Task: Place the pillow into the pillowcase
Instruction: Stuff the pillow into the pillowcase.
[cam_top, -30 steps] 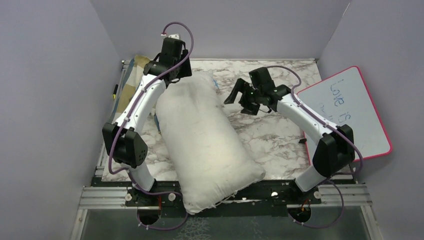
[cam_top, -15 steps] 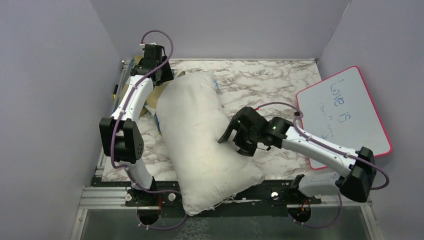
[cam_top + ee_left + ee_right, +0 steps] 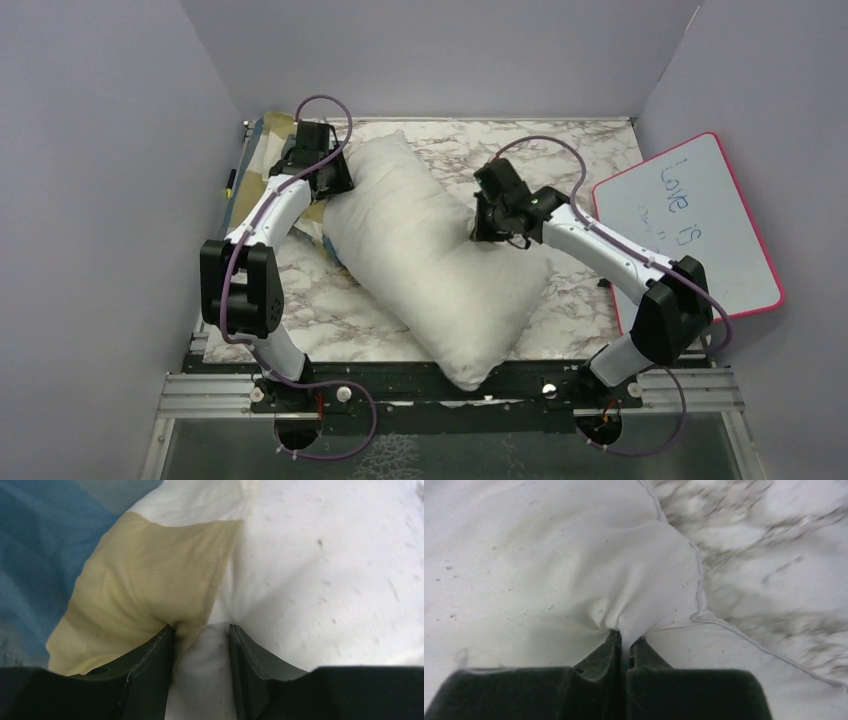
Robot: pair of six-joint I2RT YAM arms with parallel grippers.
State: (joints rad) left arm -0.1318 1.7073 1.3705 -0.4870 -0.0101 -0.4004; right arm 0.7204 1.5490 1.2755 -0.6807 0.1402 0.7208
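Note:
The plump off-white pillow [image 3: 430, 260] lies slantwise across the marble table, its near corner over the front rail. The blue, tan and cream pillowcase [image 3: 262, 150] is bunched at the far left, partly under the pillow. My left gripper [image 3: 330, 185] sits at the pillow's far-left corner. In the left wrist view that gripper [image 3: 200, 627] is part open around a fold of pillow [image 3: 325, 555], with tan pillowcase cloth [image 3: 140, 580] pressed against its left finger. My right gripper [image 3: 487, 232] is at the pillow's right edge. In the right wrist view it [image 3: 625, 635] pinches puckered pillow fabric [image 3: 524, 555].
A pink-rimmed whiteboard [image 3: 700, 230] with writing leans at the right side. A yellow-and-black pen [image 3: 230, 180] lies along the left edge. Bare marble table [image 3: 560, 150] shows behind the right arm. Purple walls close in on three sides.
The right gripper swept in open, then shut on the pillow's right edge. The left gripper came down part open at the far-left corner. The pillow's near end swung right.

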